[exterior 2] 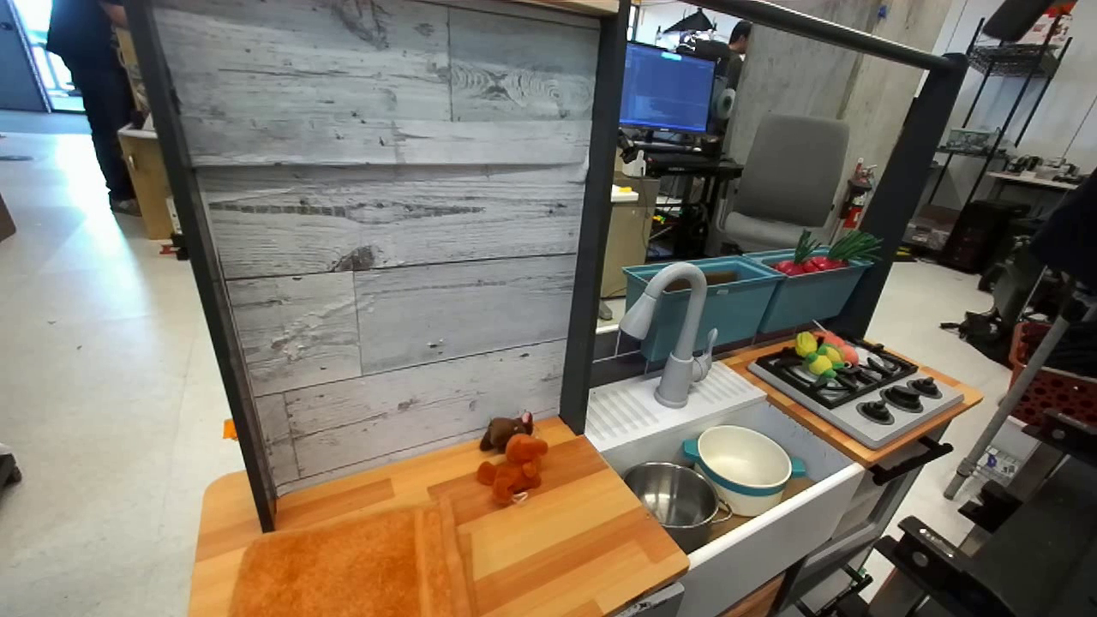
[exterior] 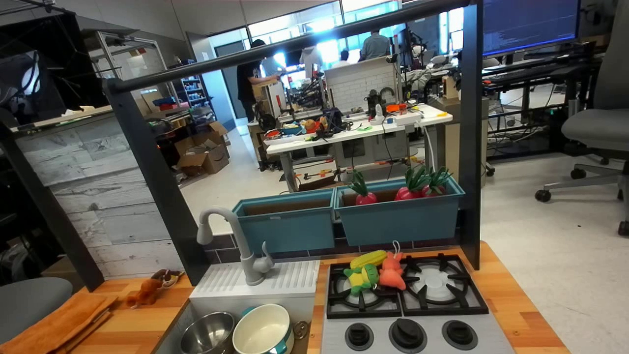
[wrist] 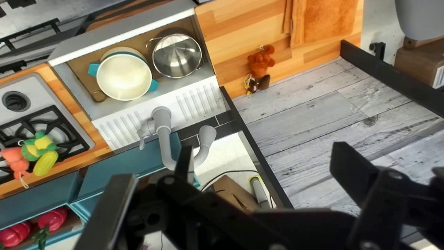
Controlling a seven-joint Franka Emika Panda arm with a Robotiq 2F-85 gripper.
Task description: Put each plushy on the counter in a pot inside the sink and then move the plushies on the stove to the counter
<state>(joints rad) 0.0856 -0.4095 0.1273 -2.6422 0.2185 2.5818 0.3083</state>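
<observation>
The pincer (wrist: 262, 149) is standing wide. Beyond it and the intervening tap (wrist: 166, 139), leftward in the wrist view, the sink (wrist: 121, 32) is holding the metal pot (wrist: 177, 55) and, just beside, a cream-white pot (wrist: 124, 77). Farther left, a teal planter (wrist: 38, 199) is carrying red vegetables (wrist: 52, 219). Right of the pincer, a label (wrist: 440, 76) on a brown box (wrist: 414, 65) is appearing illegibly small. Ahead, an orange plushy (wrist: 259, 66) and a brown plushy (wrist: 264, 82) are lying close together on the desk (wrist: 236, 34); a green plushy (wrist: 38, 146), a yellow plushy (wrist: 45, 163) and a coral plushy (wrist: 15, 161) are resting on the stove (wrist: 38, 91), well left.
</observation>
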